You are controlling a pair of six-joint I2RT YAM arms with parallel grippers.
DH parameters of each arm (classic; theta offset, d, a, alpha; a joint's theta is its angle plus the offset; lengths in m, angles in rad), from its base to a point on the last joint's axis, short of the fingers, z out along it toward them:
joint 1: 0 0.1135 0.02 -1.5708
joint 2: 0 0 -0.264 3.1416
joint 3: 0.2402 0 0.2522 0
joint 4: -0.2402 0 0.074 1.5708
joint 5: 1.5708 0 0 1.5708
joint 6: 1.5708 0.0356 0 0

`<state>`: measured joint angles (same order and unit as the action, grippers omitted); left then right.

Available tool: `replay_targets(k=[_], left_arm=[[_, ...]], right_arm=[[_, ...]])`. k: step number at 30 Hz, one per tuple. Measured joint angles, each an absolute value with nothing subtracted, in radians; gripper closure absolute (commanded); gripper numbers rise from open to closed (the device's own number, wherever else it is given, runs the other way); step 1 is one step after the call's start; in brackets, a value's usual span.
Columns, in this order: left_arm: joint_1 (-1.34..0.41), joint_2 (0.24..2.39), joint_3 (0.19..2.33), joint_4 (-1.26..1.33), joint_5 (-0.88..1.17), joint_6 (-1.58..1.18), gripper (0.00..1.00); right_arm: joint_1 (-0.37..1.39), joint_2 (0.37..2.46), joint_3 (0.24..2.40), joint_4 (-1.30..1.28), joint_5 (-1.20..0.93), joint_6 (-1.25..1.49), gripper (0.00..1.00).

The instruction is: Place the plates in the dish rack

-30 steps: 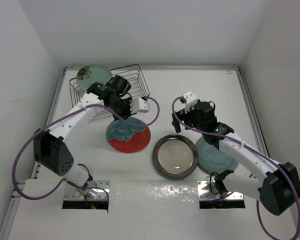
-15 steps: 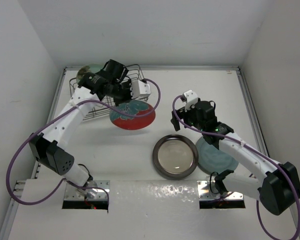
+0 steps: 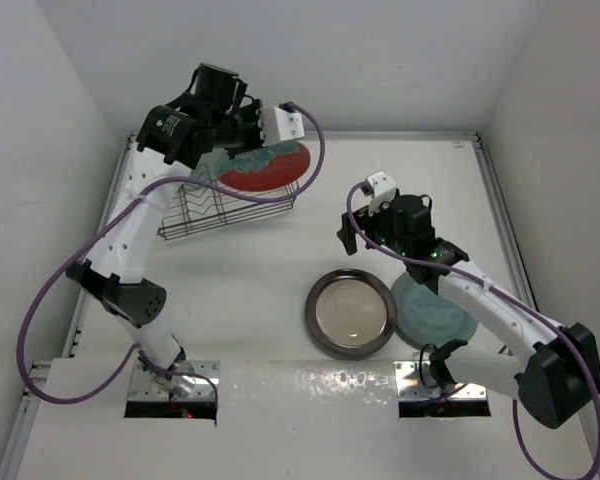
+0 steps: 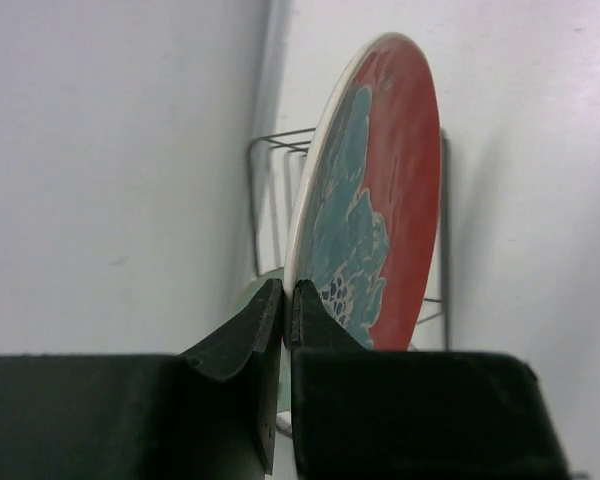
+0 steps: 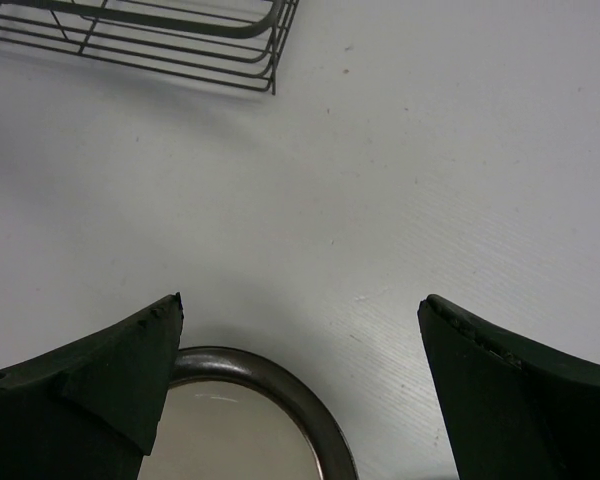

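Note:
My left gripper [image 3: 238, 150] [image 4: 288, 295] is shut on the rim of the red plate with the teal floral pattern [image 3: 268, 167] [image 4: 390, 200]. It holds that plate high and on edge over the dish rack [image 3: 220, 205] [image 4: 252, 200]. Behind the fingers a sliver of the pale mint-green plate [image 4: 260, 292] shows in the rack. The cream plate with the dark brown rim [image 3: 350, 312] [image 5: 280, 385] lies flat on the table, and the blue-teal plate [image 3: 435, 312] lies to its right under the right arm. My right gripper [image 3: 358, 225] [image 5: 300, 320] hovers open above the cream plate's far rim, holding nothing.
The dish rack's near right corner [image 5: 180, 40] shows at the top of the right wrist view. White walls close in the table on the left, back and right. The left arm's purple cable [image 3: 315, 140] loops beside the held plate.
The left arm has lifted the red plate from the table in front of the rack, up and back, to above the rack. The right arm has hardly moved.

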<state>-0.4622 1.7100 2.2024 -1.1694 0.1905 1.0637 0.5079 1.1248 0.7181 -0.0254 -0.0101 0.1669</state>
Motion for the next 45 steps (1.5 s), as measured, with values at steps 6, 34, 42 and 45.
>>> replay_targets(k=[6, 34, 42, 45], left_arm=[[-0.376, 1.732, 2.211, -1.126, 0.145, 1.128, 1.00], [0.080, 1.811, 2.083, -0.903, 0.356, 1.337, 1.00], [0.086, 1.858, 2.028, -0.883, 0.408, 1.359, 1.00], [0.086, 1.884, 2.028, -0.870, 0.430, 1.358, 1.00]], right_arm=[[0.508, 1.127, 0.739, -0.005, -0.031, 0.166, 0.01], [0.508, 1.443, 0.919, 0.065, -0.169, 0.184, 0.01], [0.508, 1.494, 0.993, 0.039, -0.170, 0.183, 0.01], [0.508, 1.499, 0.999, 0.033, -0.170, 0.184, 0.01]])
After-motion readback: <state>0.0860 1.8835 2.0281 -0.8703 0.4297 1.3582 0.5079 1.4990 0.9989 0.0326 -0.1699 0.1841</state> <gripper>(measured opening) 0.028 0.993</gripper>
